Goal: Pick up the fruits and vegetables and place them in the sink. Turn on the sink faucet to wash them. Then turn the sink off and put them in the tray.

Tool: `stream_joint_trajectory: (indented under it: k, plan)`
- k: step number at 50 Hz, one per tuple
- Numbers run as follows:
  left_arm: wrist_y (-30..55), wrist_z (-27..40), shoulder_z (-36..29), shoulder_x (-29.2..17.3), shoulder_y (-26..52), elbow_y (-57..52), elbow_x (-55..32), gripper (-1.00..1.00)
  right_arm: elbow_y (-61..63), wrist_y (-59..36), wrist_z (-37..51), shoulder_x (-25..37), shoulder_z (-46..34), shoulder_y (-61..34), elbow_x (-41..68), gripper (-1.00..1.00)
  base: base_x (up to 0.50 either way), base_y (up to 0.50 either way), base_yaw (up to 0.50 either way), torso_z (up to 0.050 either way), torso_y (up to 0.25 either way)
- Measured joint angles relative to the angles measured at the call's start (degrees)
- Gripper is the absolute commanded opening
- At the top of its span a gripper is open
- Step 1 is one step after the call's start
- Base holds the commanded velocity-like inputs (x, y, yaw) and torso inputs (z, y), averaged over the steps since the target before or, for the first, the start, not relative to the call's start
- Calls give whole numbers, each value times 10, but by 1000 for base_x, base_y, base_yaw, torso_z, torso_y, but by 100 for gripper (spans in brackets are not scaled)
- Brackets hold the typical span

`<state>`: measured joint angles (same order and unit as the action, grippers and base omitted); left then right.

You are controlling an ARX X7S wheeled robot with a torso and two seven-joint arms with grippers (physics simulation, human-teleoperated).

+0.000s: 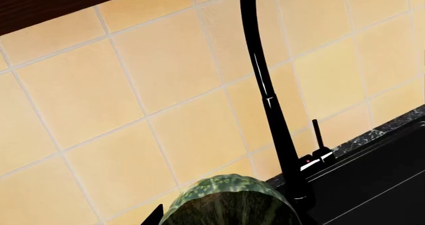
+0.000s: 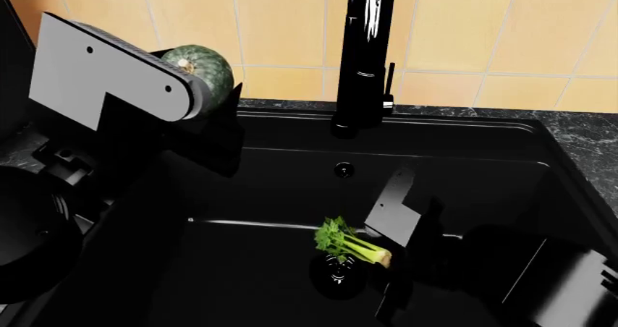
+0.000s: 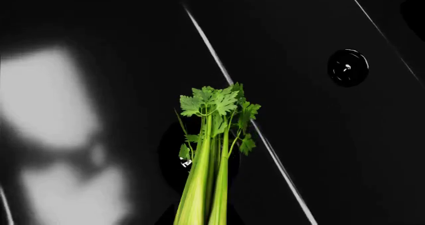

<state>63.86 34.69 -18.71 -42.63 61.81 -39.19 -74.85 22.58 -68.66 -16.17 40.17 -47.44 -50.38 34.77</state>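
Observation:
My left gripper [image 2: 214, 88] is shut on the dark-green squash [image 2: 200, 65] and holds it high over the back left corner of the sink [image 2: 502, 160], left of the black faucet [image 2: 362, 52]. In the left wrist view the squash [image 1: 229, 202] fills the jaws, with the faucet [image 1: 269, 95] and its lever [image 1: 317, 135] beyond. My right gripper [image 2: 386, 258] is low inside the basin, shut on the stalk end of the celery [image 2: 348, 244], over the drain [image 2: 338, 273]. The right wrist view shows the celery [image 3: 209, 155] between the jaws. The tray is out of view.
The overflow hole [image 2: 343, 170] is in the sink's back wall, also seen in the right wrist view [image 3: 347, 67]. A tan tiled wall [image 2: 280, 30] rises behind the sink. Dark speckled counter [image 2: 589, 142] runs along the right.

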Motion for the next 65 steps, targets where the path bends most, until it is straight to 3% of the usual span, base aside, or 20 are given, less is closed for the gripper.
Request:
stream_joint_trajectory:
  k: [22,23,45,56,65]
  plan:
    - [3,7,-11,6,10,4,-3,-100,-37,12,-18,-14,-59,1,-23,-100,0,0,0,0,0]
    - [4,8,-11,6,10,4,-3,-100,-38,13,-18,-15,-60,1,-24,100,0,0,0,0,0]
    - [-1,8,-18,6,9,5,1,-100,-18,14,-19,-3,-58,-10,-28,100,0,0,0,0,0]
    - [-6,-18,-43,12,1,9,30,-100,47,-15,1,46,6,-14,8,100,0,0,0,0,0]
    - [11,-82,-110,26,21,25,74,-100,96,-17,21,91,79,2,46,100,0,0,0,0,0]
